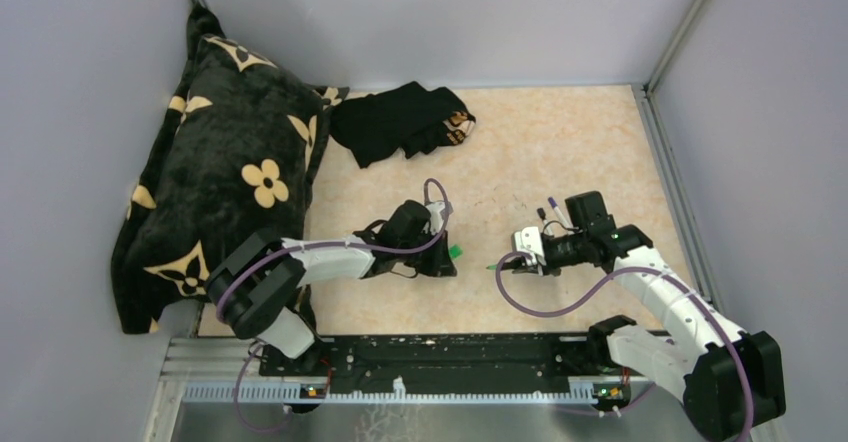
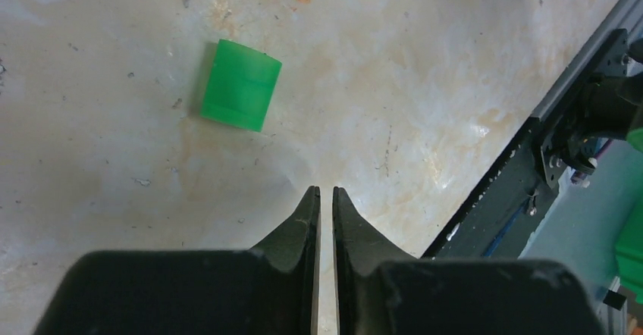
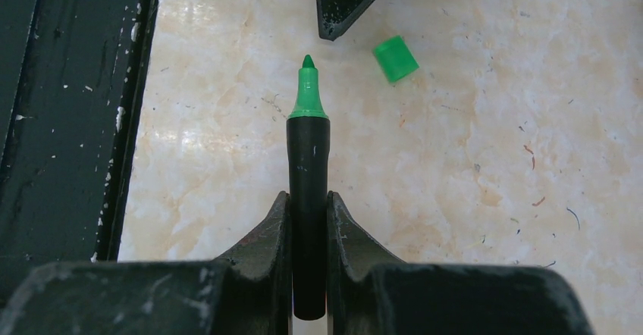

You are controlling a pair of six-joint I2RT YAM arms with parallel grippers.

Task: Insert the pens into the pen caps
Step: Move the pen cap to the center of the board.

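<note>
**Q:** What do the arms look like?

**A:** The left arm [image 1: 330, 257] and right arm [image 1: 665, 297] each have smooth white link shells between bulky black joint housings. A left purple cable [image 1: 432, 187] loops loosely along one arm, and a right purple cable [image 1: 560, 307] along the other.

**Q:** And the grippers?

**A:** The left gripper [image 2: 324, 191] has two matte black fingers [image 2: 299, 229], blocky at the base and tapering to narrow tips. The right gripper [image 3: 308, 195] has matching black fingers [image 3: 345, 229], with pale scuffs along their edges.

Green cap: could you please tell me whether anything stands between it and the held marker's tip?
Nothing visible does. Only bare table separates the marker from the green cap; the left gripper hangs close beside that gap.
</note>
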